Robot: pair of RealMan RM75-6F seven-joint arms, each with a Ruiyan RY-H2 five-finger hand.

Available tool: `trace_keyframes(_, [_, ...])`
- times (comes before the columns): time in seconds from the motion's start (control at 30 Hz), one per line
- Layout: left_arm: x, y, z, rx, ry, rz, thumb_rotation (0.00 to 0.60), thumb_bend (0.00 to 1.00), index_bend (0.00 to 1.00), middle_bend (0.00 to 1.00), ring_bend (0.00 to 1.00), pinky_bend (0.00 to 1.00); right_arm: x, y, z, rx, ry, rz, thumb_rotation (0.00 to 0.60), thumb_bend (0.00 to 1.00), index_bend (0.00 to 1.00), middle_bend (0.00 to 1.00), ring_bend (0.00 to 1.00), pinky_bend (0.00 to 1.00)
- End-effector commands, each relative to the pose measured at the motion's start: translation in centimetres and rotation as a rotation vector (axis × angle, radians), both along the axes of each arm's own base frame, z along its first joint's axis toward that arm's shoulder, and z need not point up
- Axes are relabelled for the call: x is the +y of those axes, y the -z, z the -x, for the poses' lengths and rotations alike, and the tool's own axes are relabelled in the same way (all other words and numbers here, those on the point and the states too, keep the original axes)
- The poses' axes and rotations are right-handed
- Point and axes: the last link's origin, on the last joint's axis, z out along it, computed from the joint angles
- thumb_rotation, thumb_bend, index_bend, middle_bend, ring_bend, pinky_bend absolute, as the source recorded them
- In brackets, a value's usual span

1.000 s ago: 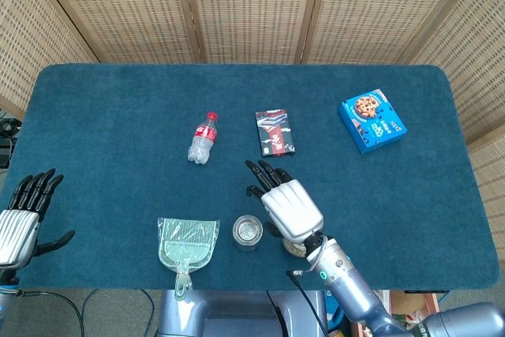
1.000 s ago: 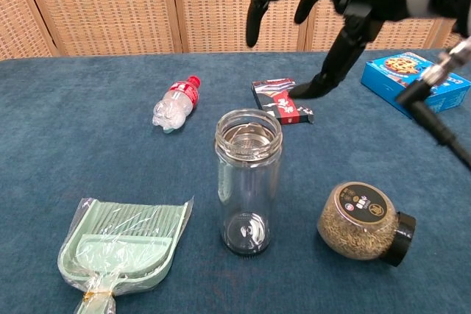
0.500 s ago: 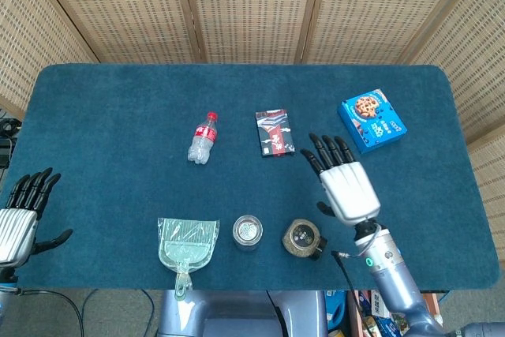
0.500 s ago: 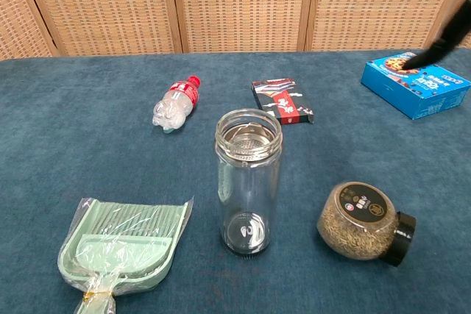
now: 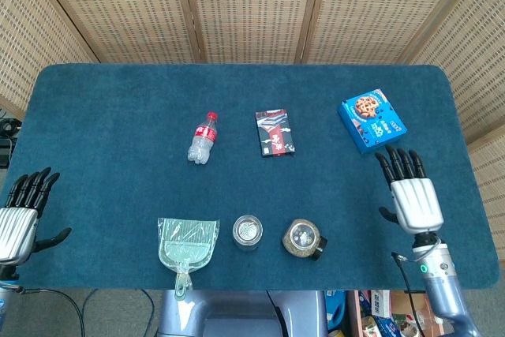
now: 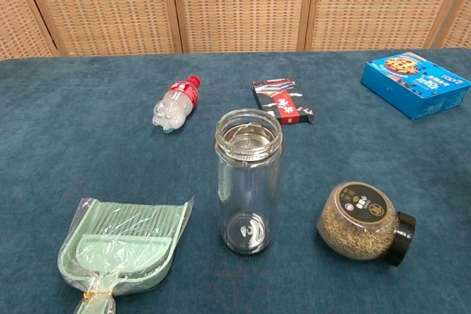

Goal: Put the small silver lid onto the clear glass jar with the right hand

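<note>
The clear glass jar [image 5: 248,232] [image 6: 249,182] stands upright near the table's front edge. A small silver lid [image 6: 248,138] sits in its mouth, seen as a metal disc just inside the rim. My right hand [image 5: 412,195] hovers far to the right of the jar, by the table's right front part, fingers spread and holding nothing. At the table's left edge my left hand [image 5: 20,215] is also spread and holds nothing. The chest view shows neither hand.
A seed-filled jar [image 5: 302,238] [image 6: 364,222] lies on its side just right of the glass jar. A green dustpan [image 5: 188,246] [image 6: 125,244] lies to its left. Farther back are a small cola bottle [image 5: 203,138], a dark packet [image 5: 274,132] and a blue cookie box [image 5: 372,121].
My right hand has swung from just beside the glass jar far to the right and has left the chest view. The jar, lid and left hand have stayed put.
</note>
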Motion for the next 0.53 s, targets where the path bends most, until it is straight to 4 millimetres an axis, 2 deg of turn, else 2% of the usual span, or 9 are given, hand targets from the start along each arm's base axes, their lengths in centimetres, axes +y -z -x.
trace_keyframes(0.03, [0.0,0.0,0.1,0.002,-0.003,0.0,0.6,0.19,0.0,0.0,0.0,0.0,1.2,0.1,1.3,-0.011,0.008,0.015,0.6,0.14,0.1,0.0,0.0,0.04])
trace_keyframes(0.3, [-0.1,0.2,0.7,0.012,-0.022,0.008,0.6,0.19,0.0,0.0,0.0,0.0,3.0,1.1,5.0,-0.015,0.072,0.011,0.6,0.14,0.1,0.0,0.0,0.04])
trace_keyframes(0.53, [0.1,0.8,0.7,0.028,-0.019,0.021,0.6,0.19,0.0,0.0,0.0,0.0,2.9,1.8,6.8,-0.061,0.084,0.021,0.6,0.14,0.1,0.0,0.0,0.04])
